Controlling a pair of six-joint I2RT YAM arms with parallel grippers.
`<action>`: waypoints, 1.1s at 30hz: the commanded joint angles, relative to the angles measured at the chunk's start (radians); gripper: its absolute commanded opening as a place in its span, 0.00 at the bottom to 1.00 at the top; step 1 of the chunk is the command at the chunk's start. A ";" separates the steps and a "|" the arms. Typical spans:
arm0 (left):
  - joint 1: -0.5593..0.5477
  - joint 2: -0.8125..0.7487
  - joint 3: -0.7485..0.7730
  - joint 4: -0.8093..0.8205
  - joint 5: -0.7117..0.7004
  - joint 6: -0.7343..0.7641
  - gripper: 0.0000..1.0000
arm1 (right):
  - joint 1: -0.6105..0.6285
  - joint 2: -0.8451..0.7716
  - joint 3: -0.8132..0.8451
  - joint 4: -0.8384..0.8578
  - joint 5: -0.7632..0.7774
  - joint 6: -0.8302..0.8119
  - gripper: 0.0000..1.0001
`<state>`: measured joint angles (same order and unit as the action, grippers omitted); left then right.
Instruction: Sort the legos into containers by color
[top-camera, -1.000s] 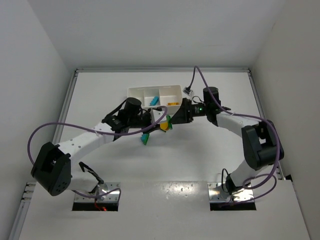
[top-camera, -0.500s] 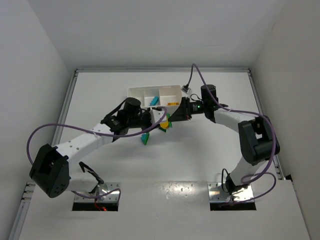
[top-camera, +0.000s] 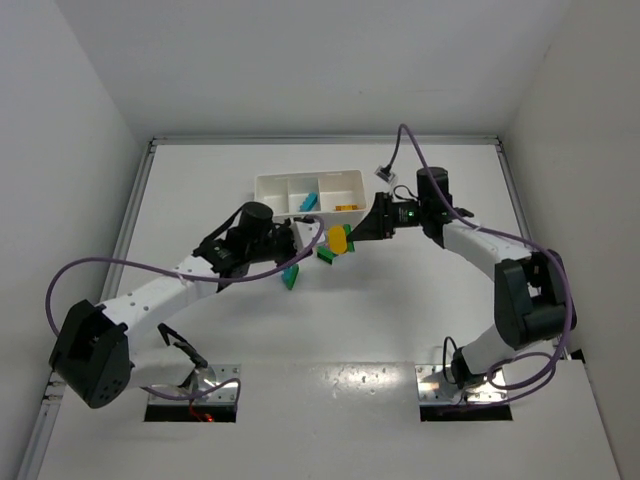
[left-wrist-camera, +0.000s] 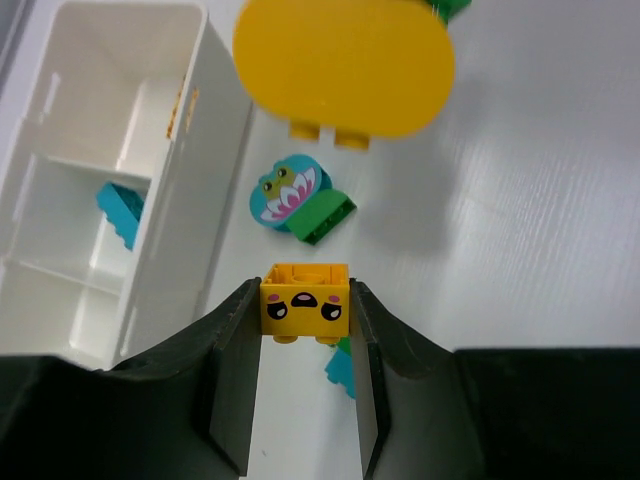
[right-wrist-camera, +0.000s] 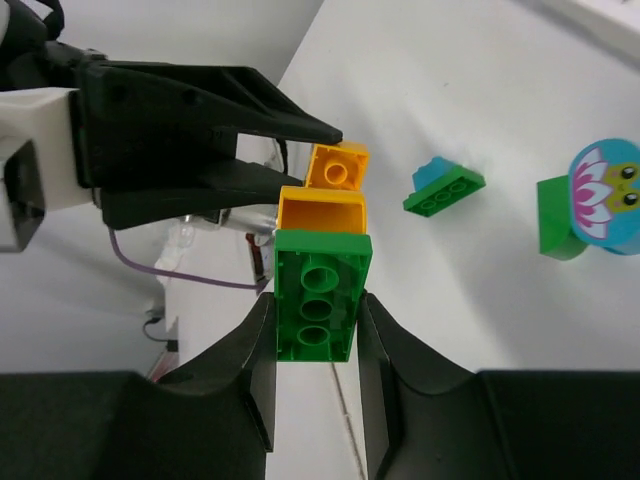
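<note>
Two grippers, both clenched on bricks, meet just in front of the tray.

Left gripper grasps a yellow cube brick with a face printed on it. The cube is pinched between both fingers and lifted off the table.

White tray sits past the grippers, three compartments side by side. Cyan brick lies in the middle compartment and an orange brick in the right one. Can't tell what the left compartment holds.

On the table, a green and cyan brick lies under the left gripper. A round cyan frog-face piece on a green block lies just beside the tray's near wall, between the two grippers.

Right gripper grasps a green brick, hollow underside facing the wrist camera. A yellow oval piece is stuck to that brick's far end. The stack hangs in the air near the left gripper's cube, not touching it, in front of the tray's right compartment.
</note>
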<state>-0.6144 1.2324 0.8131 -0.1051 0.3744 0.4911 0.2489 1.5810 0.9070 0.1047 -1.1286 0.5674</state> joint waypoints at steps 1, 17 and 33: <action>0.013 -0.036 -0.019 -0.030 -0.042 -0.103 0.08 | -0.028 -0.049 -0.007 -0.031 -0.026 -0.083 0.00; 0.191 -0.077 0.075 0.103 -0.060 -0.459 0.08 | -0.143 -0.092 0.052 -0.281 0.079 -0.397 0.00; 0.262 0.511 0.567 0.265 0.035 -0.568 0.08 | -0.184 -0.055 0.245 -0.536 0.372 -0.618 0.00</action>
<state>-0.3630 1.6951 1.2873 0.0864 0.3614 -0.0219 0.0681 1.5230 1.1004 -0.3855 -0.8146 0.0101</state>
